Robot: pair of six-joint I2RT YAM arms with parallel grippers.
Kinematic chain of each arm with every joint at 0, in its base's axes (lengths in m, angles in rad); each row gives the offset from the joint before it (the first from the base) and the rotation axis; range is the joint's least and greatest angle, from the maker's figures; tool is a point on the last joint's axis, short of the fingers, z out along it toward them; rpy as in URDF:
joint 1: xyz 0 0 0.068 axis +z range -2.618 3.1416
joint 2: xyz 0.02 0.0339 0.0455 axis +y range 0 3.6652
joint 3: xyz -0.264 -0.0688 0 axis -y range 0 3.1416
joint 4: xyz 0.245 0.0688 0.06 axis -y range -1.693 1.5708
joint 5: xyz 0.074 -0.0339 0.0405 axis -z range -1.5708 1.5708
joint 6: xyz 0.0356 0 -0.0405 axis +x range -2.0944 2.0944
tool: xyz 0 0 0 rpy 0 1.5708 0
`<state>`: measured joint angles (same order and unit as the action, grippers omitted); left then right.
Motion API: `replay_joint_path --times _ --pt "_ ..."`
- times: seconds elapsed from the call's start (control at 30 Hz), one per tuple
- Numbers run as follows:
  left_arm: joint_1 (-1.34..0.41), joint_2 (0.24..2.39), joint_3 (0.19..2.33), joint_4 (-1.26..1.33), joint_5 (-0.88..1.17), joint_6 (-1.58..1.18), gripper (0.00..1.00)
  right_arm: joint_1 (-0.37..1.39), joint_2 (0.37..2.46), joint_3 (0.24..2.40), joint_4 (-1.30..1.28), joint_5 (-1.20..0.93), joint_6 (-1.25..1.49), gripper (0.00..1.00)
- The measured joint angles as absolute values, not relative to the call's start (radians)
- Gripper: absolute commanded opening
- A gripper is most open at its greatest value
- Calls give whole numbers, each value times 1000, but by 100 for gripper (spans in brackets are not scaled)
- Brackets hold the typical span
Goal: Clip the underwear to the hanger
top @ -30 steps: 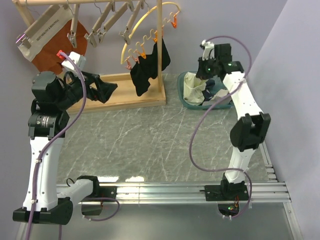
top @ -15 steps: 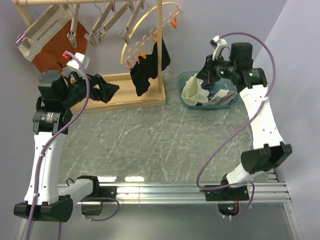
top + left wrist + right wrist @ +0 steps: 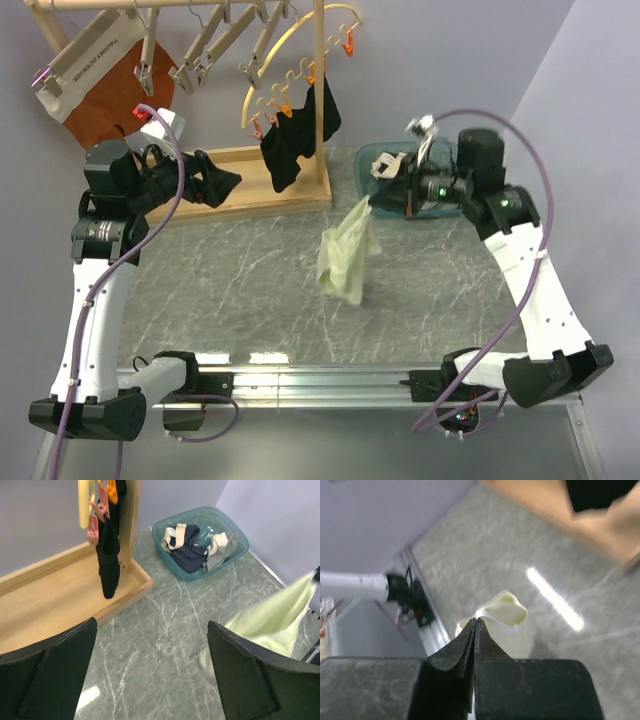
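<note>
Right gripper: the right gripper [image 3: 373, 205] has its fingers pressed together on a pinch of cloth; in the right wrist view [image 3: 476, 623] the black tips meet with the fabric caught between them.
Underwear: the pale cream-yellow briefs [image 3: 346, 262] hang in a loose bunch from that gripper, right of the centre of the top view, over the table and left of the basin. The right wrist view [image 3: 506, 613] shows a folded lobe below the tips. In the left wrist view [image 3: 274, 621] they are a blurred pale shape at the right edge. Whether the lower edge touches the table cannot be told.
Left gripper: the left gripper [image 3: 223, 186] has its fingers spread wide apart with nothing between them [image 3: 150, 630]. It is raised at the left of the top view, over the wooden base.
Hangers: several straight flat light-wood bar hangers [image 3: 212, 38] with metal clips dangle tilted from a rod at the upper left, well apart from the briefs.
Orange briefs: rust-orange briefs [image 3: 110, 100] with a white waistband are clipped to the leftmost hanger.
Hoop: a curved yellow hoop [image 3: 272, 47] with orange pegs carries a black garment [image 3: 295, 140] [image 3: 107, 555] beside the upright post.
Stand base: a shallow light-wood tray [image 3: 255, 185] [image 3: 50, 605] sits at the table's far left.
Basin: a teal see-through plastic basin [image 3: 367, 165] [image 3: 210, 510] at the upper right holds dark blue and cream clothes.
Table: grey marble-patterned top [image 3: 250, 290].
</note>
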<state>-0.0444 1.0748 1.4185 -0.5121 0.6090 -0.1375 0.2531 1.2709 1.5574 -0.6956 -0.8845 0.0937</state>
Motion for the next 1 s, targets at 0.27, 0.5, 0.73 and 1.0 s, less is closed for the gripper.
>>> replay_joint_path --times 0.27,0.5,0.73,1.0 --pt "-48 1114 1387 -567 670 -37 94 282 1234 1155 -924 -787 -289 0" --pt "-241 1177 1260 -638 645 132 88 305 1156 978 -1140 -576 -666 45" --pt "-406 1308 1090 -569 602 91 81 300 1137 911 -1164 -437 -774 61" --pt "-482 1662 1137 -428 576 -90 76 187 1344 1041 -1074 -468 -599 57"
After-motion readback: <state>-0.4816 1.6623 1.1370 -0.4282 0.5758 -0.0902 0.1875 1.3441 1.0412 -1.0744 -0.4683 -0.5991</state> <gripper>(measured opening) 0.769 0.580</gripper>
